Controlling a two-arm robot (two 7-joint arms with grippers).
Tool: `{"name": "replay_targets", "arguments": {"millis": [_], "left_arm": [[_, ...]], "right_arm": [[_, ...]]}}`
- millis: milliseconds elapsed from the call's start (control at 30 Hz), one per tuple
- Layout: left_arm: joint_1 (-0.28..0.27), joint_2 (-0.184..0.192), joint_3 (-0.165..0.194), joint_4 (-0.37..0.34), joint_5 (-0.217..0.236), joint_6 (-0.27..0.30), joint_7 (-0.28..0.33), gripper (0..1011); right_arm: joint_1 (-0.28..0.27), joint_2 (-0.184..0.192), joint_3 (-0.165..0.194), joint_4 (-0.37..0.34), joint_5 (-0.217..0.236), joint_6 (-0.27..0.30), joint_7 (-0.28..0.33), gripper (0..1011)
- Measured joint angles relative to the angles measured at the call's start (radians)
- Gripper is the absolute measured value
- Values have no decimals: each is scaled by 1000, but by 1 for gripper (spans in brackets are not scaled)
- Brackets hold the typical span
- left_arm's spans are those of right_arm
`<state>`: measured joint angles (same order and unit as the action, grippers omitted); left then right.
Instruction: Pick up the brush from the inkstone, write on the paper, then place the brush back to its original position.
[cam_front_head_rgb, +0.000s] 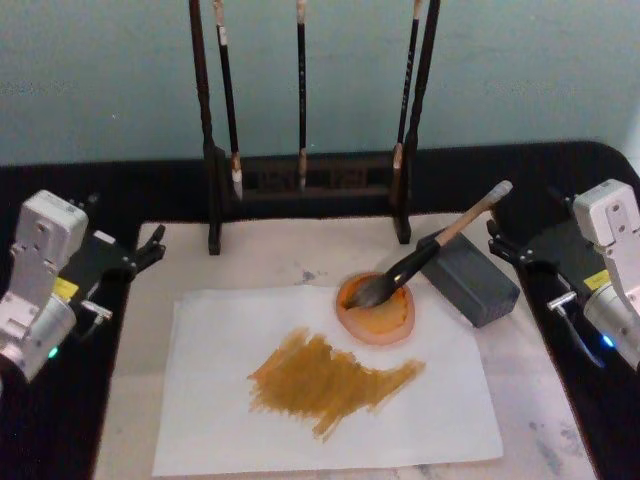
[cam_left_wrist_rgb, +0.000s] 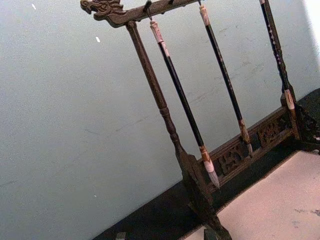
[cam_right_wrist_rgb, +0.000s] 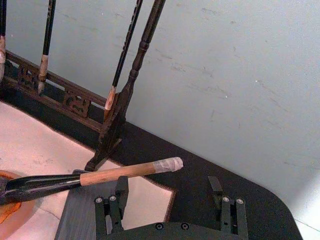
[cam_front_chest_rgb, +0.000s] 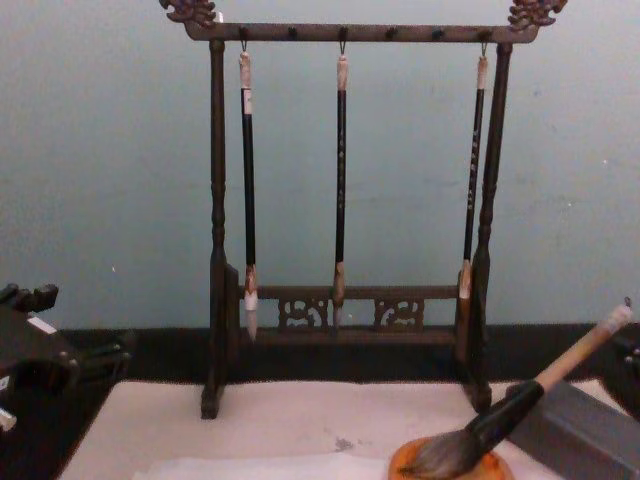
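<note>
Closest to the robot is the paper (cam_front_head_rgb: 220, 400), a thin white sheet with a scrubby orange-brown patch of strokes (cam_front_head_rgb: 325, 375) across the middle, so I'd say the writing part is done. The sheet sits on an off-white mat (cam_front_head_rgb: 270, 260), probably to keep ink off the black tabletop (cam_front_head_rgb: 500, 170).

Just past the strokes, at the paper's far edge, is the inkstone (cam_front_head_rgb: 385, 322), a small round shallow orange dish. The brush (cam_front_head_rgb: 432, 247) lies with its bushy tuft in the dish and its pale wooden handle propped on a grey block (cam_front_head_rgb: 475, 280). The block keeps the handle tilted up for an easy grab, and it looks parked where it belongs.

The left gripper (cam_front_head_rgb: 152, 248) sits at the mat's left edge and the right gripper (cam_front_head_rgb: 495, 242) just right of the block. Both have their jaws spread apart, holding nothing.

At the back there's a dark carved wooden rack (cam_front_head_rgb: 300, 180) with three slim black brushes (cam_front_chest_rgb: 341, 180) hanging from it.
</note>
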<state>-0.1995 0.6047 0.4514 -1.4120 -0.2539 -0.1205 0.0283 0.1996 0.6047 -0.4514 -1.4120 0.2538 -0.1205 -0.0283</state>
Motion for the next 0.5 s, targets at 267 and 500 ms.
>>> {"name": "replay_targets", "arguments": {"millis": [267,500], "left_arm": [[0,0,0,0,0,0,0,1010],[0,0,0,0,0,0,0,1010]], "right_arm": [[0,0,0,0,0,0,0,1000],[0,0,0,0,0,0,0,1000]]}}
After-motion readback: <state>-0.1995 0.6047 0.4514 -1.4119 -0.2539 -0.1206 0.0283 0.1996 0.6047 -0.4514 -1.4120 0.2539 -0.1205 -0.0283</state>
